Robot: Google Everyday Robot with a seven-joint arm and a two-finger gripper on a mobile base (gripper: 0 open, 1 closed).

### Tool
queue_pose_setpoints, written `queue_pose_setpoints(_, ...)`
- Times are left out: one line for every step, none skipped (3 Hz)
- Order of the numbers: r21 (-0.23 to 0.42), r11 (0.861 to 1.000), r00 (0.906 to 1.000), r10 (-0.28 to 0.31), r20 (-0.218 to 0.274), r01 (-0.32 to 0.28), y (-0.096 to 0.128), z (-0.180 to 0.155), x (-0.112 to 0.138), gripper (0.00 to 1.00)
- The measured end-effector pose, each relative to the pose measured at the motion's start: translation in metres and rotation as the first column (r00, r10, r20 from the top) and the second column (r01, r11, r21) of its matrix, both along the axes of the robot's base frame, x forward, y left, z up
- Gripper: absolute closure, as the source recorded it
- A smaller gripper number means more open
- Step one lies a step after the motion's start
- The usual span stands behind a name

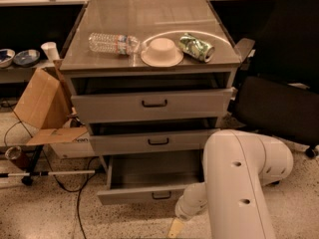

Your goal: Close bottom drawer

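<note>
The bottom drawer (149, 176) is the lowest of three grey drawers. It stands partly pulled out, its shallow tray empty, with a small black handle (161, 195) on its flat front. My gripper (175, 228) hangs at the end of the white arm (239, 183), low in the view. It is just in front of and below the drawer front, slightly right of the handle. Its yellowish tip shows.
The two upper drawers (152, 103) stand slightly ajar. On the cabinet top lie a water bottle (112, 43), a white bowl (162, 51) and a green can (196, 47). A cardboard box (42, 108) and cables are at the left, a black chair (279, 103) at the right.
</note>
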State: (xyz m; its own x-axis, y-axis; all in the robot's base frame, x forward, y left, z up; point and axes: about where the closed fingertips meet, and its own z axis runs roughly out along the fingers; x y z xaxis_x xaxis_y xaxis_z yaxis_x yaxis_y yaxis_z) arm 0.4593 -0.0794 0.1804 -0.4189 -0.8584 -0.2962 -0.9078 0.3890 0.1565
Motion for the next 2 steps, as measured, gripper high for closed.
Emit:
queue_pose_setpoints(-0.039,0.998,0.9968,0.049,0.063,-0.047,0.027,0.004,0.055,0.27)
queue_pose_setpoints(-0.083,0.995,0.9948,0.058,0.083,-0.051,0.023,0.006,0.077,0.5)
